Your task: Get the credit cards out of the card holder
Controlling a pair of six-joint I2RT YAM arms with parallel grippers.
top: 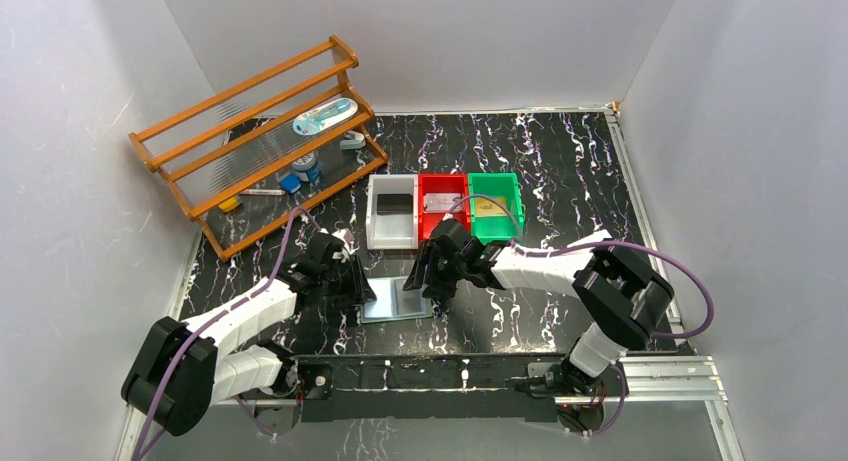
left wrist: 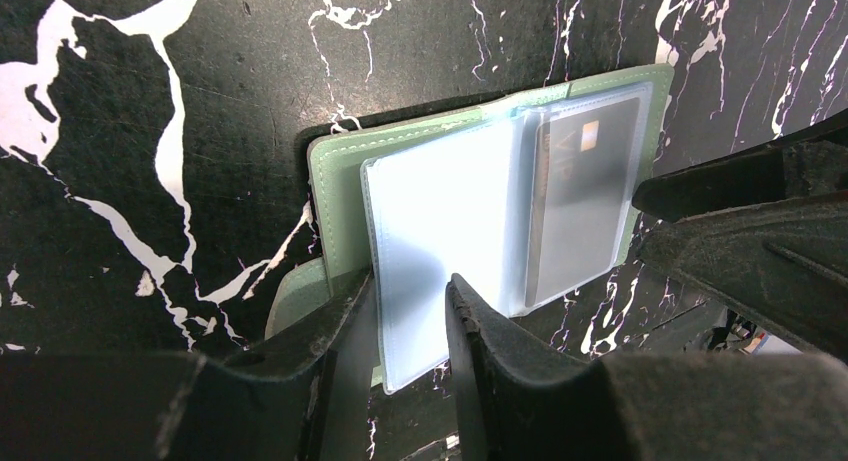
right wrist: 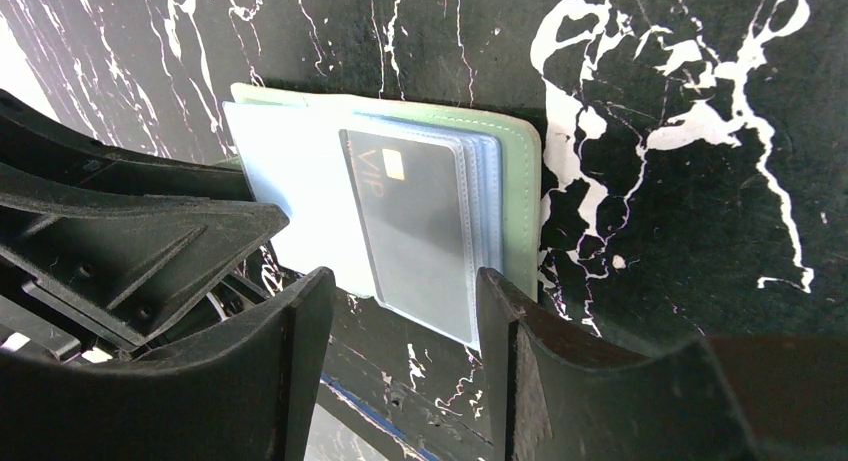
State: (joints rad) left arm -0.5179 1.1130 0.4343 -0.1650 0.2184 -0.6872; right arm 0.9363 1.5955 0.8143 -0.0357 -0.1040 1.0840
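Together, two tools flank an open card holder on a black marbled worktop (top: pixel 560 171).

The grey-green card holder (top: pixel 400 303) lies spread flat near the red bin (top: pixel 441 207), on that bin's near side and slightly to its left. A dark card (right wrist: pixel 420 216) marked VIP sits inside one of the holder's clear pockets. The left tool (left wrist: pixel 405 291), further left of the red bin, has its jaws a narrow way apart over the holder's edge. A clear pocket sheet shows in the gap, and whether the tips press on it cannot be told. The right tool (right wrist: pixel 405 281), just below the red bin in the overhead view, stands with jaws wide apart, straddling the holder's edge beside the dark card and gripping nothing.
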